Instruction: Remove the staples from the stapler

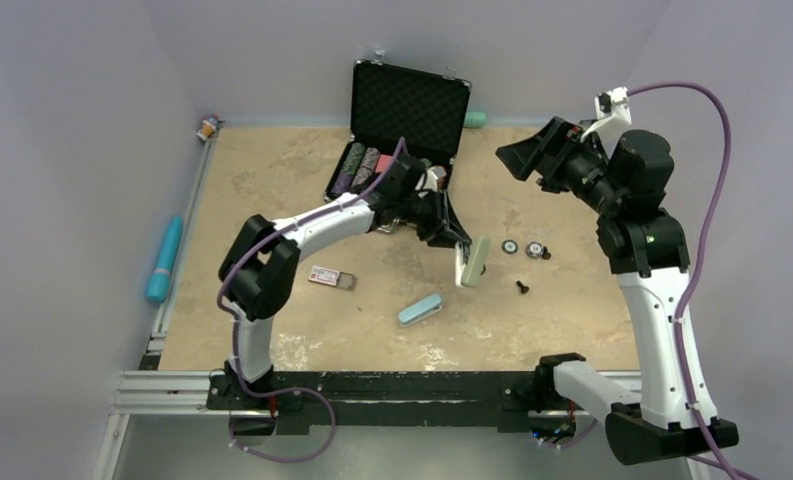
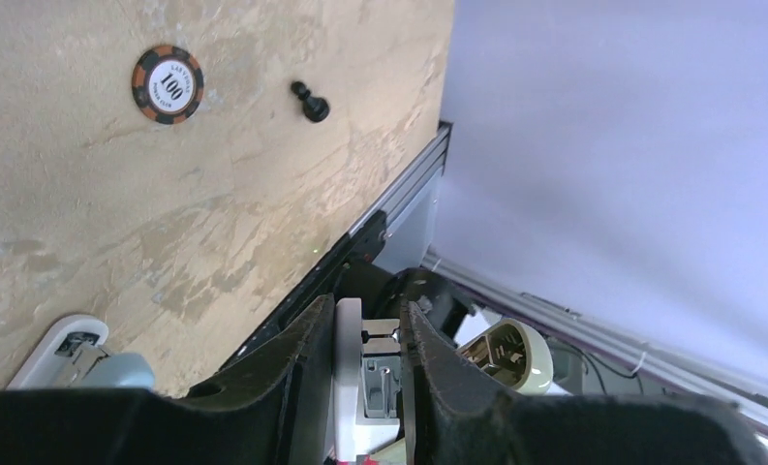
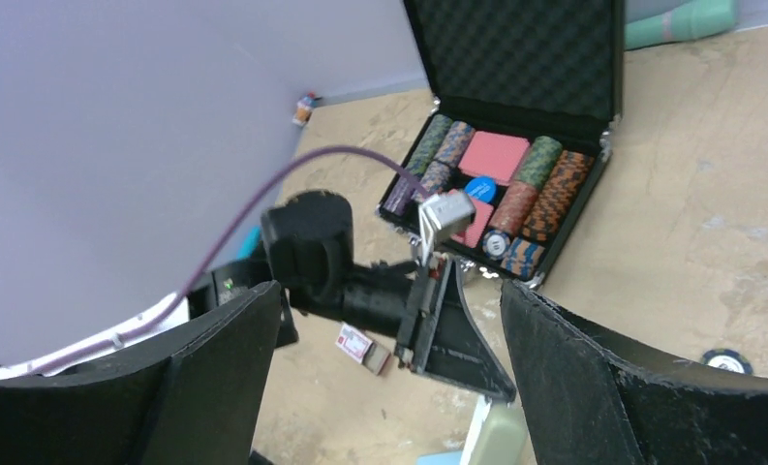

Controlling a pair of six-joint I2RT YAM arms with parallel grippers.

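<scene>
Left fingers [image 2: 297, 373] pinch the pale stapler [image 1: 475, 260]; right fingers [image 3: 593, 378] spread wide.

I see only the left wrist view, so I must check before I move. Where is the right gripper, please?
Observer: The right gripper hangs above the far right of the table, fingers wide open, holding nothing.
Operator: Is any small box on the table?
Observer: Yes, a red-and-white box lies left of the held stapler.
Operator: What stands at the far edge?
Observer: An open case of poker chips, lid upright.
</scene>
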